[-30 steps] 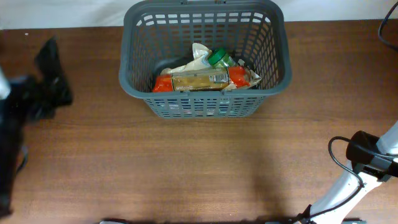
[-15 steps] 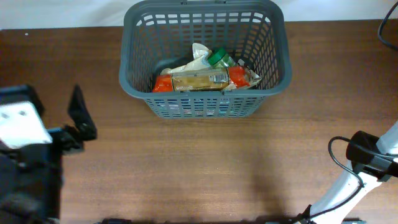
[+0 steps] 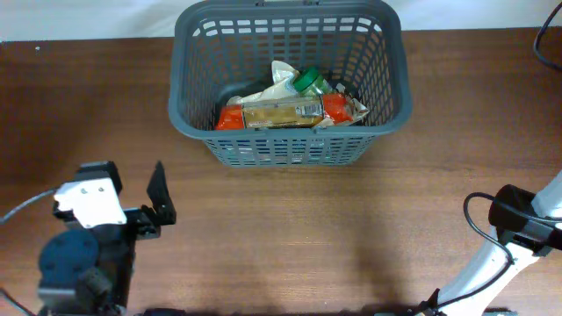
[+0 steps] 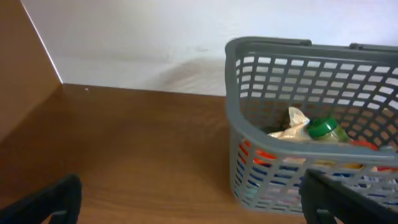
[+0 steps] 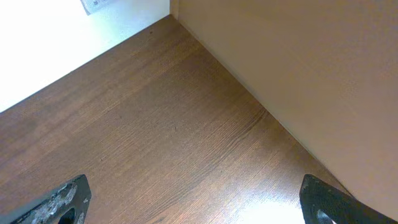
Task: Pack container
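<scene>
Table (image 3: 307, 237): brown wood, it fills the space under both sets of jaws.

Basket (image 3: 182, 61): dark grey with slotted sides, standing upright at the far edge of the table. From the left jaws it sits ahead and to the right, well apart, with its near corner (image 4: 235, 106) facing them. Relative to the right jaws it is far off to the left.

Left arm (image 3: 88, 237): near-left corner of the table. Left gripper (image 4: 189, 205) is released, with the fingers spread wide and only bare table between them.

Right arm (image 3: 527, 224): near-right edge of the table. Right gripper (image 5: 196, 208) is also released and wide, again with only wood between the fingers. A beige wall (image 5: 298, 56) stands ahead and right of these jaws.

Basket contents, all ahead and right of the left jaws:
- Orange-ended packet (image 3: 230, 118) lies on top of other items, against the wall nearest the jaws.
- Tan part is the middle of the same packet.
- White pouch (image 3: 279, 79) sits behind this packet, crumpled.
- Green cap (image 3: 306, 82) touches the pouch on its right. The bottle under it is mostly hidden.
</scene>
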